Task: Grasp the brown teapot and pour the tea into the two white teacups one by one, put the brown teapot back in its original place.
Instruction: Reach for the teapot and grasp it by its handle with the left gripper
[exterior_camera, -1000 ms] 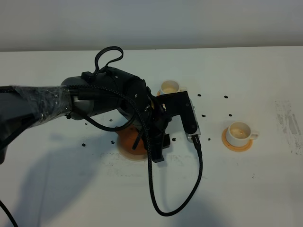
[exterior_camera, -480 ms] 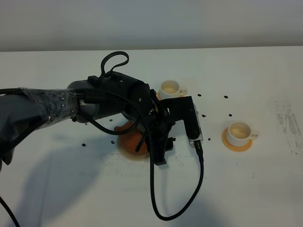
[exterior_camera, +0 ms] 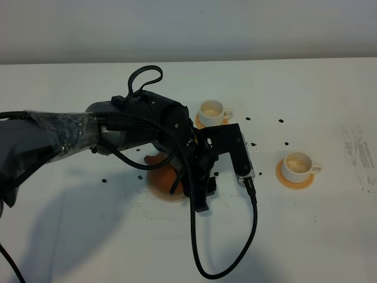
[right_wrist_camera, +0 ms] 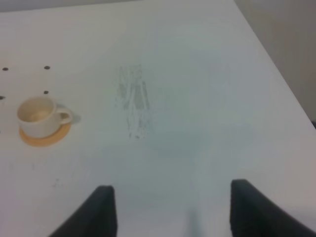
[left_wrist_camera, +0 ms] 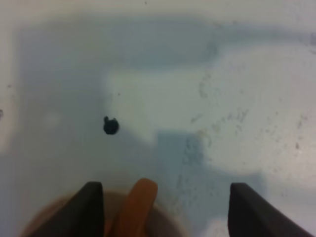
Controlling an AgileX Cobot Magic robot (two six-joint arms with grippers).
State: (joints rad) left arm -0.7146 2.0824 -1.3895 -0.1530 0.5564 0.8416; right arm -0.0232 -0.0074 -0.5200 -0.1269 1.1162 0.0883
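The brown teapot (exterior_camera: 163,180) sits at the table's middle, mostly hidden under my left arm. In the left wrist view a straight, stubby part of it shows between the fingers. My left gripper (exterior_camera: 199,191) (left_wrist_camera: 168,187) is open, its fingers (left_wrist_camera: 92,207) wide apart on both sides of this part without touching it. One white teacup (exterior_camera: 211,109) stands on its coaster behind the arm. The other teacup (exterior_camera: 297,163) (right_wrist_camera: 38,114) stands on a coaster (exterior_camera: 294,179) to the right. Both hold pale liquid. My right gripper (right_wrist_camera: 173,197) is open and empty, over bare table. The beige mat is partly hidden.
Small black specks (exterior_camera: 281,121) lie scattered on the white table (exterior_camera: 330,236), one of them in the left wrist view (left_wrist_camera: 110,126). A black cable (exterior_camera: 227,262) loops from the left arm toward the front. Scuff marks (exterior_camera: 356,150) sit near the right edge.
The left arm has shifted slightly right and toward the front, still over the teapot. Cups and right gripper show no change.
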